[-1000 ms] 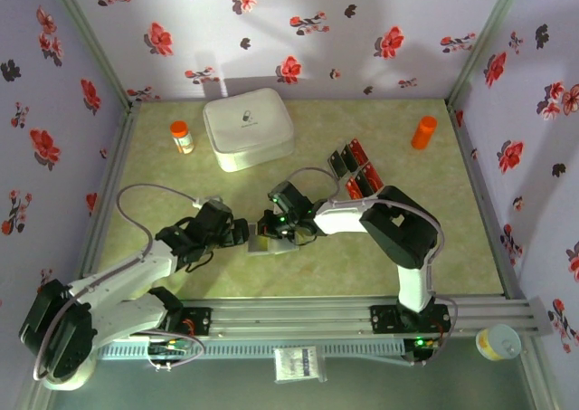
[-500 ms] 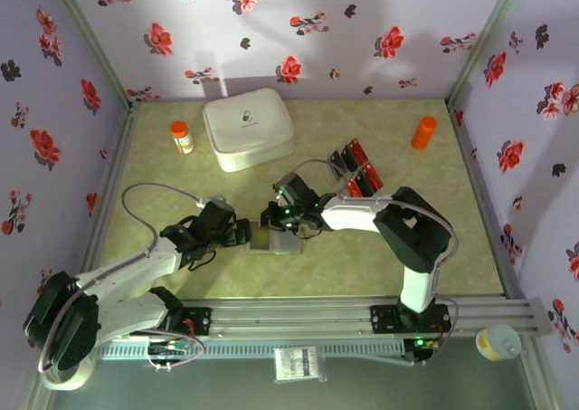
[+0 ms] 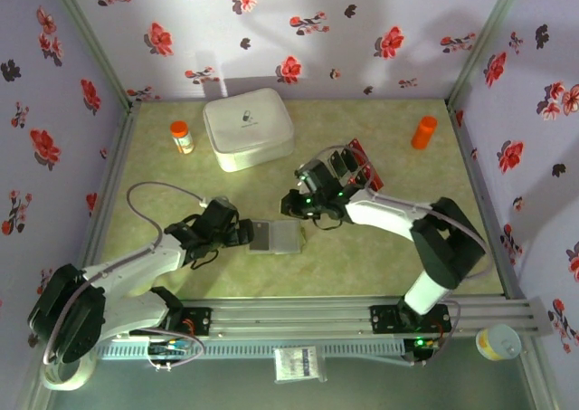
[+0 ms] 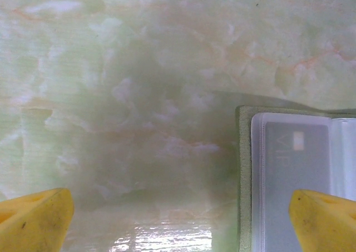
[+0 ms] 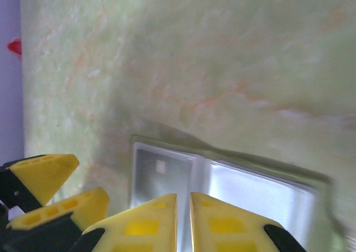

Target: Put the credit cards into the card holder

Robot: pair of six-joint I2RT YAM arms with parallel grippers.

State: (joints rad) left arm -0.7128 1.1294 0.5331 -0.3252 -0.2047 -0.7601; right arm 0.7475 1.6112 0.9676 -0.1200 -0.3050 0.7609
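Card holder (image 4: pixel 243 179): left wrist view reveals a card (image 4: pixel 295 185) inside.

Top camera sat high behind both arms, looking down, far enough off to take in the whole table (image 3: pixel 389 265). Left wrist camera stared down at a slant, close in, with the holder (image 4: pixel 245 168) by the left gripper (image 4: pixel 181 213)'s right-hand finger. Right wrist camera, equally near and also tilted, caught that same holder just beyond the right gripper (image 5: pixel 183 204).
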